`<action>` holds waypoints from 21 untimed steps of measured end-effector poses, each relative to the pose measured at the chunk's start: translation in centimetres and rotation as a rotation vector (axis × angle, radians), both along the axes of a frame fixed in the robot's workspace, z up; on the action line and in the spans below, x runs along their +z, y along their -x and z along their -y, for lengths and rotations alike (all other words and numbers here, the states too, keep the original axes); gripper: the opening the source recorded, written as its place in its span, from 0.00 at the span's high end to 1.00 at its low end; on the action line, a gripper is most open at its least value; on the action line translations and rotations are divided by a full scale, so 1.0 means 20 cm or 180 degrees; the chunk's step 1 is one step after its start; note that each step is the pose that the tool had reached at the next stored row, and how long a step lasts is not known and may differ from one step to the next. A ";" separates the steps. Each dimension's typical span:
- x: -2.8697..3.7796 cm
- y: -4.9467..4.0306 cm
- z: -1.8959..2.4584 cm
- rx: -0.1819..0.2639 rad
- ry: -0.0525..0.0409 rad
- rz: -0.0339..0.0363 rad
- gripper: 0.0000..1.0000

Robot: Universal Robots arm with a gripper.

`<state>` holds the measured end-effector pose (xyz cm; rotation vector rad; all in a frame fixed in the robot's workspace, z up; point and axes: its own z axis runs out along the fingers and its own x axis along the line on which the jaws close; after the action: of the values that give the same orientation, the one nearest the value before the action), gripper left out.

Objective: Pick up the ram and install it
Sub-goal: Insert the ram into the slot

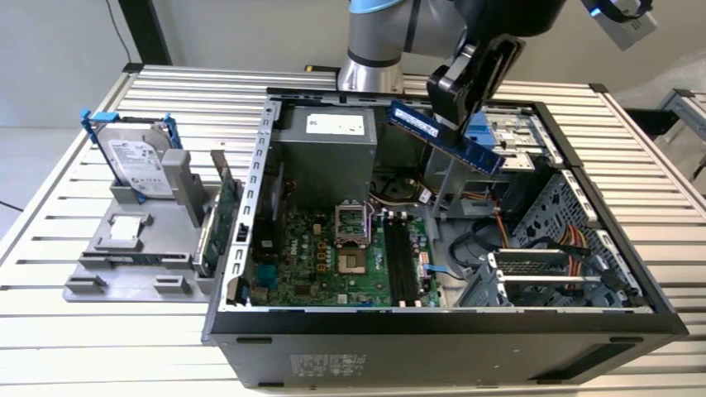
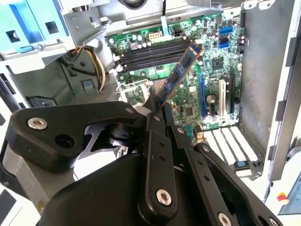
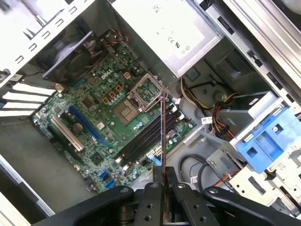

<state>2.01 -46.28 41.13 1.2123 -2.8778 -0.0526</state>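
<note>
A slatted metal table (image 1: 45, 347) carries everything under the gripper. The open computer case (image 1: 441, 324) lies on its side directly below the gripper, its inside facing up. The robot arm (image 1: 381, 41) rises behind the case, and the gripper (image 1: 449, 112) hangs from it over the case's far half.

In the exterior view, the silver power supply (image 1: 326, 145) sits below the gripper, toward the exterior view's left. The green motherboard (image 1: 320, 256) spreads across the case floor beneath the gripper and nearer the camera. A blue drive bay (image 3: 265, 141) lies just beside the gripper's line of reach in the first wrist view.

Well apart from the gripper, outside the case on the exterior view's left, a grey stand (image 1: 132, 256) holds a hard drive (image 1: 138, 165) in a blue frame. A green expansion card (image 1: 226, 211) stands upright between that stand and the case wall.

The black fingers (image 2: 155, 117) are pressed together on the ram (image 1: 482, 154), pinching it near the middle of its length. The blue stick juts out from the fingertips, tilted and held in the air above the case. In the first wrist view the ram (image 3: 162, 127) appears edge-on, extending away from the gripper (image 3: 163, 174) toward the board. The dark memory slots (image 3: 146, 136) lie beyond the fingertips, apart from the stick. The square processor socket (image 3: 146, 92) sits just past them.
</note>
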 end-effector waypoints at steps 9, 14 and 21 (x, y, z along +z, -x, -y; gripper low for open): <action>0.000 -0.001 0.006 -0.0139 0.0000 0.0000 1.00; 0.000 -0.001 0.011 -0.0225 0.0000 0.0000 1.00; 0.000 -0.002 0.019 -0.0350 0.0000 0.0000 1.00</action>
<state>2.06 -46.67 41.13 1.0528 -2.9419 -0.0542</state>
